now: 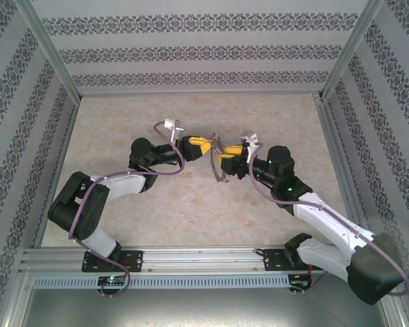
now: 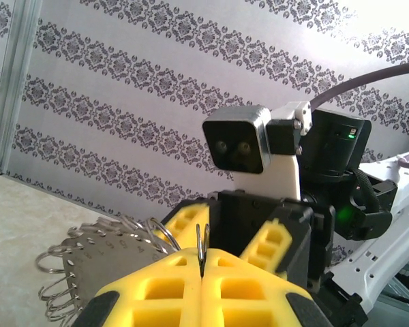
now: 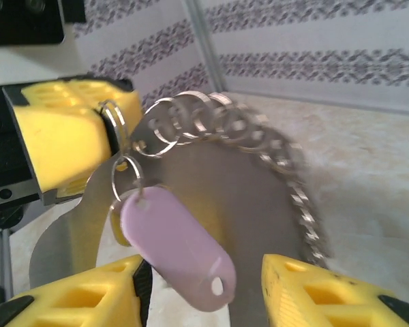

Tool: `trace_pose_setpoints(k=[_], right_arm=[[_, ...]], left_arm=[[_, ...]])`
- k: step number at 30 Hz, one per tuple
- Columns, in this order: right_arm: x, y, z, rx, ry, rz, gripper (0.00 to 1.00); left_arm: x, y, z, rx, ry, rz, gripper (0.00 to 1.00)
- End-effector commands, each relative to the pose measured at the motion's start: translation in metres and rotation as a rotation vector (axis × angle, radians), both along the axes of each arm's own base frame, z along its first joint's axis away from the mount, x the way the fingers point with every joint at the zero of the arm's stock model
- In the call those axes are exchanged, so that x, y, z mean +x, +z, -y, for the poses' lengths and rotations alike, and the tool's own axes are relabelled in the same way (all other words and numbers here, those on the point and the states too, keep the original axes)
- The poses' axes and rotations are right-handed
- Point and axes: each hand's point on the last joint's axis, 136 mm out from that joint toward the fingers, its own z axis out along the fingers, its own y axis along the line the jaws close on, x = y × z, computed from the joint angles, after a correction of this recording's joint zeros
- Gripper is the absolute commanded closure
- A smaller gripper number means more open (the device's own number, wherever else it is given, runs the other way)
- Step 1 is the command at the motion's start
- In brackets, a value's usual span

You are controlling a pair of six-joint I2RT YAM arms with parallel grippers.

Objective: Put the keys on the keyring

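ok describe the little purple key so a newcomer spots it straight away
Go to the middle of the table, where the left claw and right claw meet above it. The key hangs from a small wire ring at the edge of the keyring, between the right claw's open fingers. It is the one smooth lilac oval among grey metal and silvery loops.

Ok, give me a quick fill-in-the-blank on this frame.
1. The left gripper is shut on a ring of the ___.
2. The right gripper is ___.
3. The key has a pale ___ head.
Missing words: keyring; open; lilac.
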Motion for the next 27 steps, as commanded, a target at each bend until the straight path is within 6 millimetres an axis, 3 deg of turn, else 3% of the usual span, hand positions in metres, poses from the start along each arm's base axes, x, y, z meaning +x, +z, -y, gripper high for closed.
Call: trace_pose_setpoints(k=[1, 5, 15, 27], right_arm=[[0.002, 0.012, 0.014, 0.072, -0.051, -0.004, 0.52], [0.009, 0.027, 0.018, 0.139, -0.08, -0.003, 0.49], [0.02, 0.068, 0.0, 0.3, 0.036, 0.014, 0.5], [0.013, 0.08, -0.014, 0.397, 0.197, 0.018, 0.55]], left_arm=[[-0.004, 0.021, -0.008, -0.053, 0.003, 0.089, 1.0], [-0.002, 0.017, -0.009, -0.046, 0.006, 0.08, 1.0], [0.0, 0.012, -0.01, -0.03, 0.009, 0.058, 1.0], [0.004, 0.008, -0.013, -0.017, 0.017, 0.042, 1.0]])
